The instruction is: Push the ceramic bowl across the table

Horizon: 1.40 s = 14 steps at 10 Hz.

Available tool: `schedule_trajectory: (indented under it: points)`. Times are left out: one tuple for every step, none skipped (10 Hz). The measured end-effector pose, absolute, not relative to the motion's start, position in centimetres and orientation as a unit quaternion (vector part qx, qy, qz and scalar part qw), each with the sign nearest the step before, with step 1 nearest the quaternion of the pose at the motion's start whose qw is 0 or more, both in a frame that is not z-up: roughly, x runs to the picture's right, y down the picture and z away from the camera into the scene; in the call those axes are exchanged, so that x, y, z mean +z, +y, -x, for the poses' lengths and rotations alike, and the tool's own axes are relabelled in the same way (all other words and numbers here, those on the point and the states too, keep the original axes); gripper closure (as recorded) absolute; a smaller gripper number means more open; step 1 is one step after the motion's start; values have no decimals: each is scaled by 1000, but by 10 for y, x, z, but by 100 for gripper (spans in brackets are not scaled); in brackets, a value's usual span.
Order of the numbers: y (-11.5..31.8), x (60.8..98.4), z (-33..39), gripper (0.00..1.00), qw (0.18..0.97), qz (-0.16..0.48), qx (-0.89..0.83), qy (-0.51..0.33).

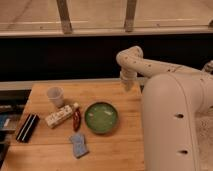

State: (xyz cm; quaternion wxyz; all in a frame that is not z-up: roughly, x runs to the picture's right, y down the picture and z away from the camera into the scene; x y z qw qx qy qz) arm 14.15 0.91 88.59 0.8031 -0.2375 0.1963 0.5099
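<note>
Sitting empty on light-brown wooden table: round shallow glossy green ceramic bowl, darker rim. Translucent white cup upright, contents unclear. Gripper over table's far edge, well apart from bowl; grip state unclear.

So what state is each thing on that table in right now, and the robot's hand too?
ceramic bowl: upright, looks empty.
gripper: at the far edge of the table, apart from the bowl.
white cup: upright.
red bottle: lying on its side.
small box: lying flat.
blue sponge: lying flat.
black case: lying flat.
</note>
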Motion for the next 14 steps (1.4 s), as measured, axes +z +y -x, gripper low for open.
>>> schedule_trajectory:
  points:
    - [22, 882, -143, 100, 800, 231, 513, 208]
    - [41, 879, -139, 100, 797, 226, 514, 220]
    - [54, 877, -135, 100, 797, 226, 512, 229]
    - [74, 874, -133, 100, 794, 228, 511, 239]
    - [87, 872, -134, 100, 790, 231, 510, 248]
    - [97, 870, -136, 100, 788, 232, 510, 256]
    - [108, 867, -138, 100, 784, 232, 508, 272]
    - [118, 865, -139, 100, 780, 230, 504, 292]
    - [125, 864, -138, 100, 777, 231, 501, 304]
    - [132, 864, -139, 100, 774, 233, 499, 314]
    - [144, 866, -138, 100, 771, 237, 494, 325]
    - [154, 868, -135, 100, 770, 242, 488, 333]
    - [163, 870, -129, 100, 771, 247, 480, 338]
    - [166, 872, -122, 100, 772, 252, 474, 339]
